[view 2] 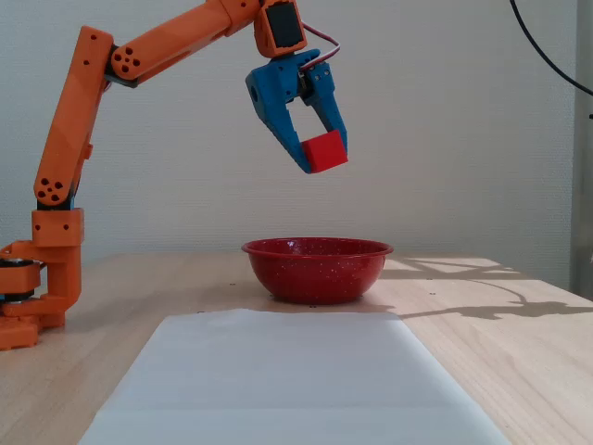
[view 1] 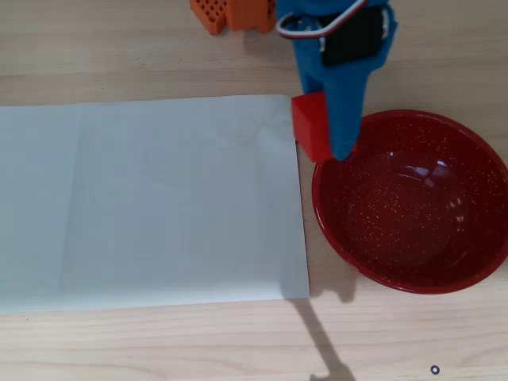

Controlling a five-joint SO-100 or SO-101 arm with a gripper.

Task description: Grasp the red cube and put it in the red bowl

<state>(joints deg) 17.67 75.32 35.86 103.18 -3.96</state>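
My blue gripper [view 2: 323, 154] is shut on the red cube [view 2: 325, 151] and holds it high in the air above the red bowl [view 2: 317, 267] in the fixed view. In the overhead view the red cube [view 1: 310, 125] shows beside the blue gripper [view 1: 337, 147], over the left rim of the speckled red bowl [view 1: 413, 238]. The bowl stands on the wooden table and nothing shows inside it.
A large white paper sheet [view 1: 151, 202] lies on the wooden table left of the bowl. The orange arm's base [view 2: 37, 297] stands at the left in the fixed view. A small dark ring [view 1: 434, 369] lies near the table's front edge.
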